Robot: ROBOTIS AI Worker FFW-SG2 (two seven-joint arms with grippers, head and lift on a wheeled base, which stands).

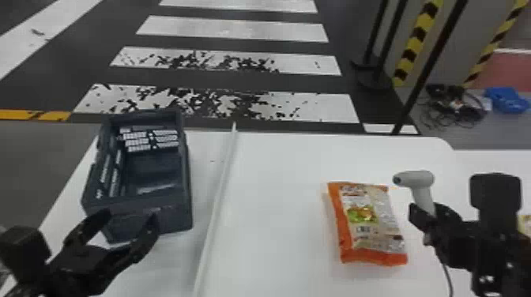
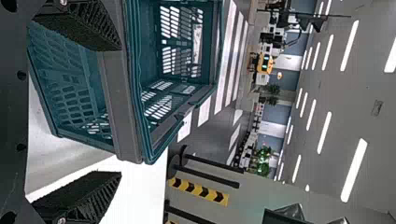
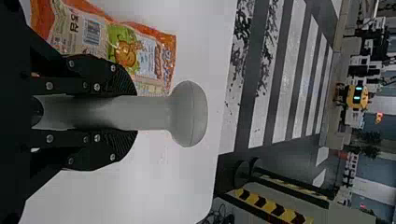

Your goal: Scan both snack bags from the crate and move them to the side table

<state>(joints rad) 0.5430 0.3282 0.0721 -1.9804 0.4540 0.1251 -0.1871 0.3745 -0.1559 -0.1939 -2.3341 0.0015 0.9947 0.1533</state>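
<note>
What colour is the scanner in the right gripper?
Plain light grey, scanner body and head; clearest in the right wrist view.

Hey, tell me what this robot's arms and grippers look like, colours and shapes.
The arms are black, with boxy housings near the wrists. The left gripper has black, wedge-shaped, ridged pads; the right gripper, also black, shows rounded, finely ridged fingertips and small silvery screws.

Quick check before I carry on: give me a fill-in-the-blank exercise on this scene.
The right gripper holds a handheld ____.
The left gripper stands ____, not shut, near the crate.
From the robot's side, the snack bag lies to the ____ of the right gripper.
The tabletop under the bag is ____ in colour.

Missing words: scanner; open; left; white.
</note>
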